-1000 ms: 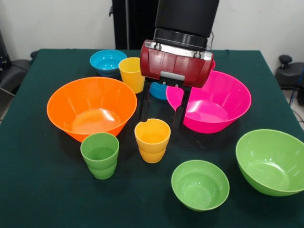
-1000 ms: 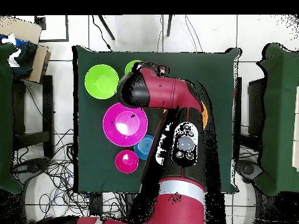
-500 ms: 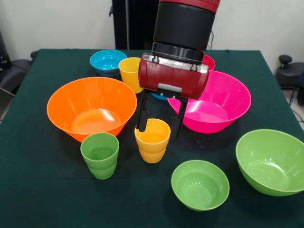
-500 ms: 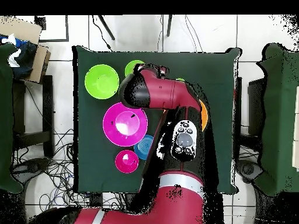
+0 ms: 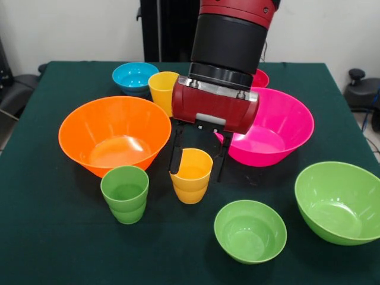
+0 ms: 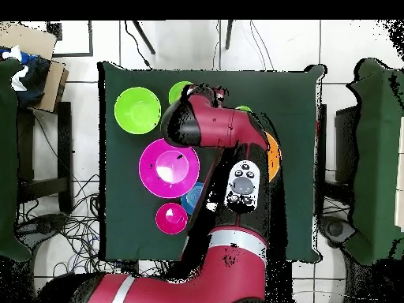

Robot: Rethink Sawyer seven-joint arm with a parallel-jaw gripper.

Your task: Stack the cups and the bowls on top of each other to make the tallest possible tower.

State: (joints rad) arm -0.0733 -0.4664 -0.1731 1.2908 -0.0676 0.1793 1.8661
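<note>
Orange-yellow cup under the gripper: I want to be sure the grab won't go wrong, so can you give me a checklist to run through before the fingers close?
1. Gripper open: ok, the black fingers are spread above the orange-yellow tapered plastic cup.
2. Fingers low enough: not yet, their tips are still above the cup's rim.
3. Cup upright: ok, it stands mouth up on the green table.
4. Room beside it: ok, the green tapered plastic cup and the large orange glossy plastic bowl stand apart from the fingers.
5. Cup centred between the fingers: cannot tell; the overhead view hides it under the arm.
</note>
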